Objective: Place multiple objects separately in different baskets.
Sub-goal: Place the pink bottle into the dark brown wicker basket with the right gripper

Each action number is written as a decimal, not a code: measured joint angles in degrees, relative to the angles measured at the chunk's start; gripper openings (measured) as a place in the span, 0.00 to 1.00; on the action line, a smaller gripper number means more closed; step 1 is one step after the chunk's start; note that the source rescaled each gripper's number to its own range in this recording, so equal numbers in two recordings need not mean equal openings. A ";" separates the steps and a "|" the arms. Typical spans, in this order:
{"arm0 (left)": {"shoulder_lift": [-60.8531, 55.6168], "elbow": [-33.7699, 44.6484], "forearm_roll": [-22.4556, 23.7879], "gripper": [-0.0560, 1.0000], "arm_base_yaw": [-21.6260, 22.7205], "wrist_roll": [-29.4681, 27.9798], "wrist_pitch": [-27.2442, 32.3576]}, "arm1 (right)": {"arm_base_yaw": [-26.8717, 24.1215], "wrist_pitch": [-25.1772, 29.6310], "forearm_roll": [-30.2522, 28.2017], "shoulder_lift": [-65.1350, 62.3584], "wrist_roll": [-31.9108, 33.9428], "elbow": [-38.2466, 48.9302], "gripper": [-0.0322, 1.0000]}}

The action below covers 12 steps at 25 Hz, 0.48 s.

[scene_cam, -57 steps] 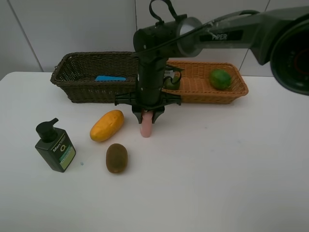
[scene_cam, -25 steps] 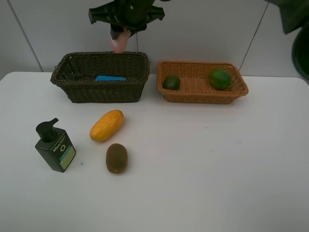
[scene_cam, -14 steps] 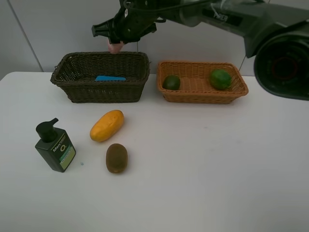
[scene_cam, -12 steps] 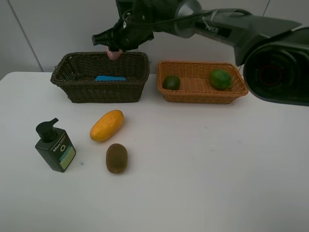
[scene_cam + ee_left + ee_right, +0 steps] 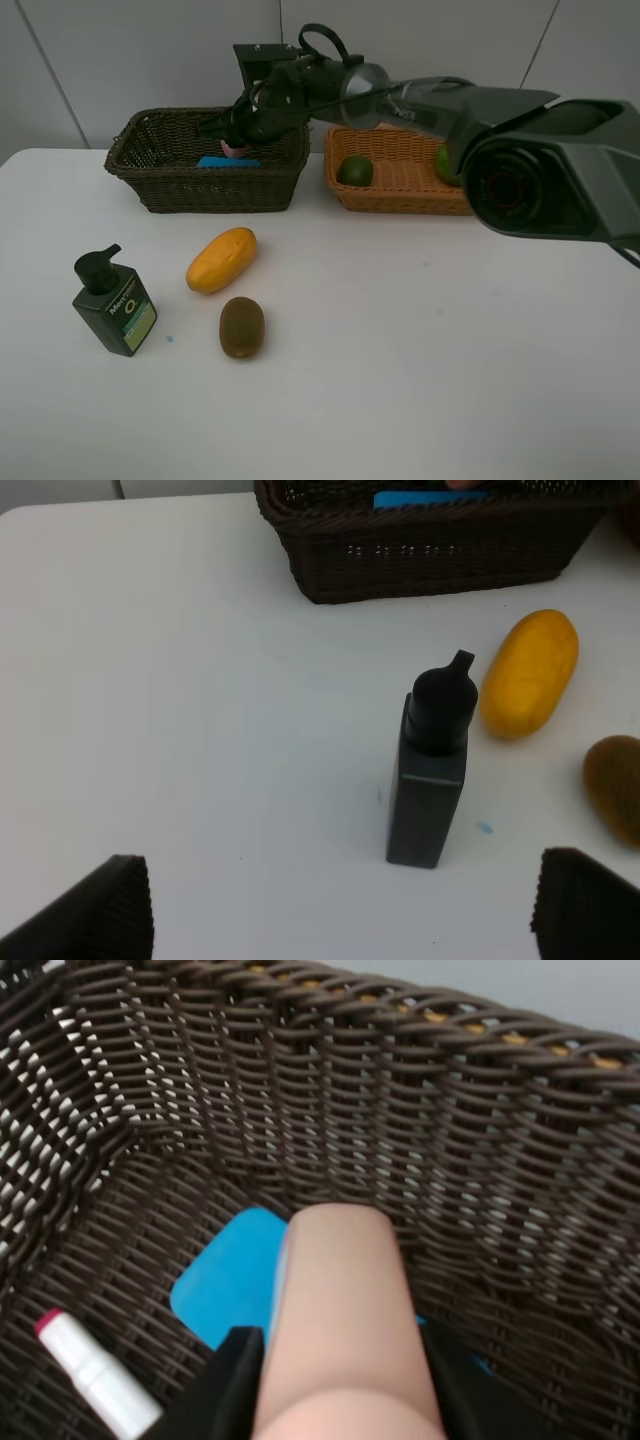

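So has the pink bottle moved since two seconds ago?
Yes. The pink bottle, held by the right gripper, went from the table up and back, now down inside the dark basket.

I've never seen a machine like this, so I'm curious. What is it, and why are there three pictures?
It is a robot with two arms, and each arm ends in a pincer. One picture is taken from high above the table. The other two come from small cameras on the arms' wrists, looking past each pincer.

The right pincer is shut on a pink bottle. It holds the bottle at the top of the dark basket, above a blue eraser. A white marker lies in there too.

The left pincer is open and empty. Its camera looks down on a pump bottle. A mango and a kiwi lie near it on the table.

The orange basket holds two green fruits. One of them is partly hidden behind the arm.
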 joint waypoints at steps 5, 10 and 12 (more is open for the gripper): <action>0.00 0.00 0.00 1.00 0.00 0.00 0.00 | 0.00 -0.69 0.05 0.00 0.00 0.00 0.33; 0.00 0.00 0.00 1.00 0.00 0.00 0.00 | 0.00 -3.30 0.11 0.00 0.00 0.00 0.91; 0.00 0.00 0.00 1.00 0.00 0.00 0.00 | 0.00 -3.41 0.22 0.00 0.00 0.00 0.97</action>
